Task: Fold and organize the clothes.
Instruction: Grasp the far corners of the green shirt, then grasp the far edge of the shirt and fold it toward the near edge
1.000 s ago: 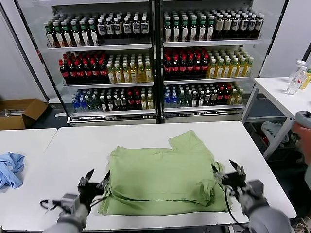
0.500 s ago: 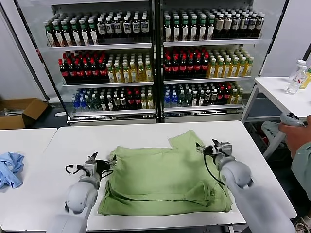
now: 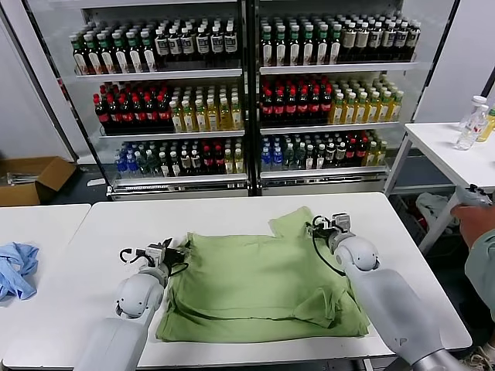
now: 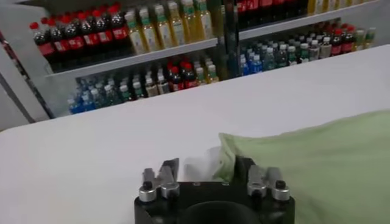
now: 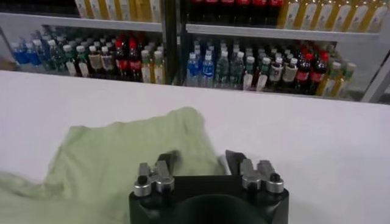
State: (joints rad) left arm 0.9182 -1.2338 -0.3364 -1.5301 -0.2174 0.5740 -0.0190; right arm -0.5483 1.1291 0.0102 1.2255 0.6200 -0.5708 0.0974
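Note:
The light green shirt lies folded into a rough rectangle in the middle of the white table, with one flap sticking out at its far edge. My left gripper is low at the shirt's far left corner. In the left wrist view it is open, and the shirt's corner lies between its fingers. My right gripper is at the far right edge, by the flap. In the right wrist view it is open over the shirt's edge. Collar, buttons and patch are hidden.
A light blue garment lies on the neighbouring table at the left. Glass-fronted coolers full of bottles stand behind the table. A cardboard box sits on the floor at the left. A person's hand and a side table with bottles are at the right.
Both grippers have moved from the shirt's near corners up along its sides to its far corners. The shirt has stayed flat on the table.

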